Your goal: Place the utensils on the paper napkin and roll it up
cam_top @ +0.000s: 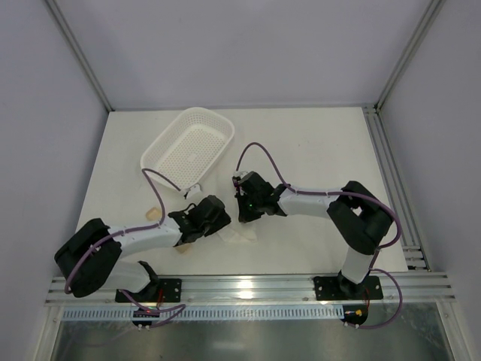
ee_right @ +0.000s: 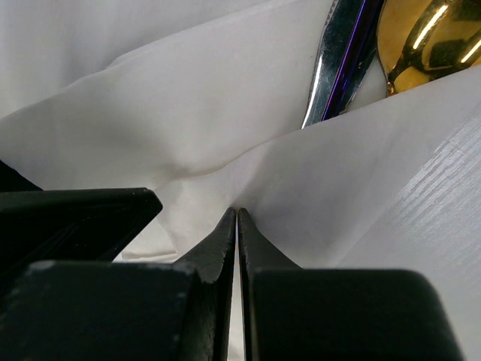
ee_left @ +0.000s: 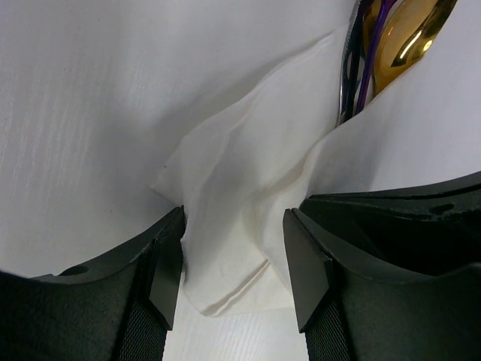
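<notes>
White bench (cam_top: 316, 150) carries the crumpled paper napkin (ee_left: 248, 188) near six o'clock. My left end effector (ee_left: 233, 248) is part open astride it, gripping nothing; my right end effector (ee_right: 237, 214) is pinched tight on a fold. At one o'clock the utensils (ee_left: 398, 37) poke out.

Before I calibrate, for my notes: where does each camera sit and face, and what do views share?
Top external: above, behind robot, looking down on white table, perforated plastic basket, both arms.
Left wrist: on left arm, facing thin white paper napkin past open left gripper.
Right wrist: same napkin, past shut right gripper.
Shared: both wrist views show shiny gold-bowled spoon.
</notes>
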Available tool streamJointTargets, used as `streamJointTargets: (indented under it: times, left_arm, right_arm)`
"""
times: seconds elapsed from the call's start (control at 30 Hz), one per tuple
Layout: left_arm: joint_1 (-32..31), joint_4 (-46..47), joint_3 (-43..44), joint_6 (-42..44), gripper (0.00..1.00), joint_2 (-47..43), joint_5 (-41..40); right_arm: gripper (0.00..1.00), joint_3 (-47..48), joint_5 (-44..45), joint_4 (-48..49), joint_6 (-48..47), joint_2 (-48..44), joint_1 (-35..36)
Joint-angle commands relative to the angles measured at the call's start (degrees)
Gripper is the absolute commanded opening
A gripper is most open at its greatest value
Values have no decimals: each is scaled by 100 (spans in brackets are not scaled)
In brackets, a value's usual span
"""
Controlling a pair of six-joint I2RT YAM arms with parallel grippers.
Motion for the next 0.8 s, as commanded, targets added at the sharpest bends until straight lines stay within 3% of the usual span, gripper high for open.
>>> streamJointTargets:
  times: [0.0,0.77]
  left_arm:
    - [-58,41,-206,-88,58,-129,269]
    - [-322,-794,-285,-844,57,-455,67]
  right_arm:
    - [4,-191,17,-274,-115,156,14]
    - [4,-261,-27,-204,-97,130,-13]
